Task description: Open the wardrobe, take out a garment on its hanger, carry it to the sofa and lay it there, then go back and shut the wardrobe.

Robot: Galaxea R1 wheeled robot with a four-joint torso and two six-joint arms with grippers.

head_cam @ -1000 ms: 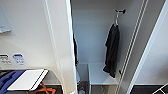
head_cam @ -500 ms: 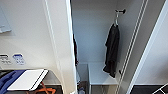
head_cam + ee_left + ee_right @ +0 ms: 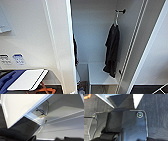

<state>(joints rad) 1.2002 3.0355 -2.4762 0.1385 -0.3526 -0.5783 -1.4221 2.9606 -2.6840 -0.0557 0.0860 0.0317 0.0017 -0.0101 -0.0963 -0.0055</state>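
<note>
The wardrobe (image 3: 97, 37) stands open in front of me in the head view, its left door (image 3: 60, 50) swung out edge-on and its right door (image 3: 150, 50) open to the right. Inside, the black garment (image 3: 112, 50) hangs limp on a pale hanger (image 3: 115, 20) hooked over a dark peg near the top right. Its hem ends just above a white shelf (image 3: 100, 75). In the left wrist view the wardrobe door (image 3: 22, 105) and the white inner panels (image 3: 65, 112) appear close, seen from low down.
A sliver of a dark red garment (image 3: 75, 50) shows behind the left door's edge. At lower left are wall sockets (image 3: 18, 59), a white board (image 3: 27, 79) over a blue shape (image 3: 7, 80), and an orange object (image 3: 46, 89). Dark carpet (image 3: 156, 112) covers the floor.
</note>
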